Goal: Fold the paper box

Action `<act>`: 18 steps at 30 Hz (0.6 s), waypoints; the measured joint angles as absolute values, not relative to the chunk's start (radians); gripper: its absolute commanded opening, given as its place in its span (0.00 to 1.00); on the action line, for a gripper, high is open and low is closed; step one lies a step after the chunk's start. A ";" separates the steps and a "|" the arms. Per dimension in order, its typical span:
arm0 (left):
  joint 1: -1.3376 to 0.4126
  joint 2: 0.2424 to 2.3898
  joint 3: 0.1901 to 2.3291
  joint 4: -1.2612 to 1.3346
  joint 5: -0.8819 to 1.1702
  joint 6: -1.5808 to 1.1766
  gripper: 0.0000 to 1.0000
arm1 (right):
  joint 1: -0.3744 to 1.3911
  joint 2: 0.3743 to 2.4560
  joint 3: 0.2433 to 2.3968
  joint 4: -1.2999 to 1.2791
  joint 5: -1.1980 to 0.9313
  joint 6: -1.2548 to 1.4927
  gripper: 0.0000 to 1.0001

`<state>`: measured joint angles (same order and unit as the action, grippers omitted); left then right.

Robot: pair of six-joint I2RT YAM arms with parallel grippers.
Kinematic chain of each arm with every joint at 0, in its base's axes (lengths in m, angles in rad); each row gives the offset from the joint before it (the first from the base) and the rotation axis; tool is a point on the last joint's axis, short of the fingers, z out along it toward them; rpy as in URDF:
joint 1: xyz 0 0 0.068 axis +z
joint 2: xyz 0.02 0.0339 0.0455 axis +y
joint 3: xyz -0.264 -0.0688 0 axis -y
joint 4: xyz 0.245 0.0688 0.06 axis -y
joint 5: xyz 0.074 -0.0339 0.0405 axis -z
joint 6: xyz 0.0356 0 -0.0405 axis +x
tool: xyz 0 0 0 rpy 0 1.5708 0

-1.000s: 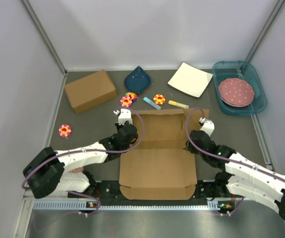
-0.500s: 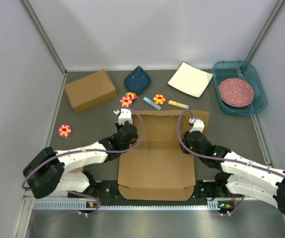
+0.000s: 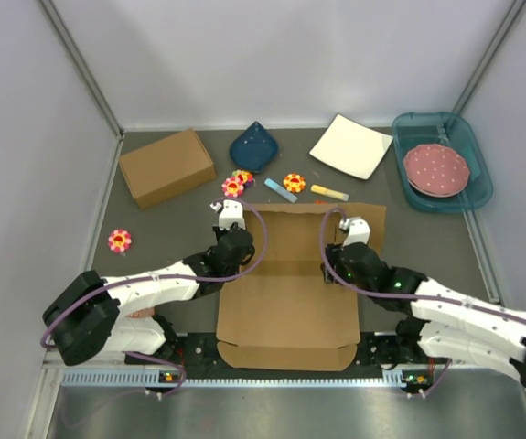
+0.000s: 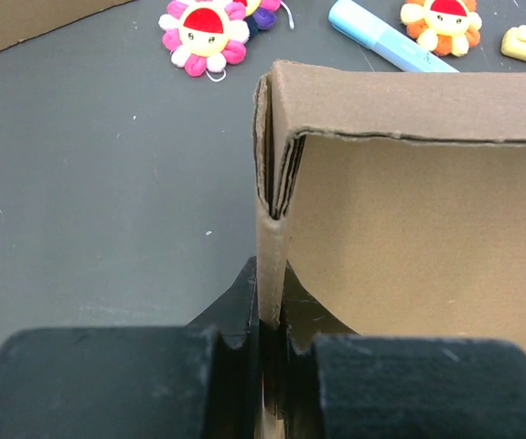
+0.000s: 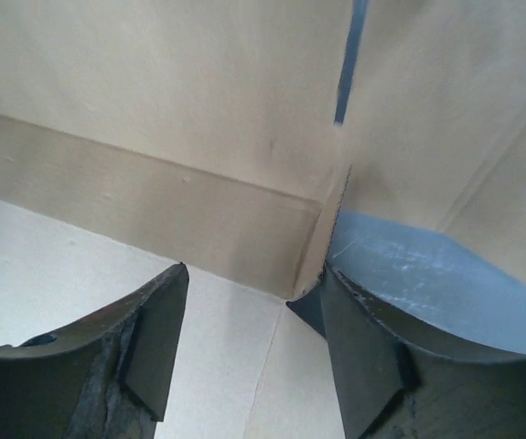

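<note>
Left end effector (image 4: 269,306) pinches left wall of brown cardboard paper box (image 3: 285,302); right end effector (image 5: 253,283) open, inside the box, left of right wall.

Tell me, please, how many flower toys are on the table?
4 flowers: one far left, two overlapping beside the blue dish, one by the blue marker. Others may be hidden.

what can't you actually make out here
- top view: right arm covers the paper box's right wall, so its fold is hidden
- left wrist view: left hand, clamped on the left wall, hides the wall's base
- right wrist view: right hand too close; finger contact unclear
</note>
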<state>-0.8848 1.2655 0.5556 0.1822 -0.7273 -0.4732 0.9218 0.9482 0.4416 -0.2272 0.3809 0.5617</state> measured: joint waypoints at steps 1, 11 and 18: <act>-0.885 1.266 0.556 0.183 -0.728 -0.473 0.00 | 0.922 0.900 0.453 -0.253 0.399 0.553 0.64; -0.885 1.258 0.548 0.186 -0.730 -0.484 0.00 | 0.724 0.583 0.634 -0.423 0.656 0.491 0.70; -0.880 1.223 0.510 0.222 -0.691 -0.480 0.00 | 0.567 0.518 0.468 -0.376 0.618 0.516 0.79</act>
<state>-0.8799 1.2228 0.5102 0.2218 -0.6910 -0.4801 0.5671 0.5182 0.4683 -0.3763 0.6178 0.5163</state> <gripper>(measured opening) 0.055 0.764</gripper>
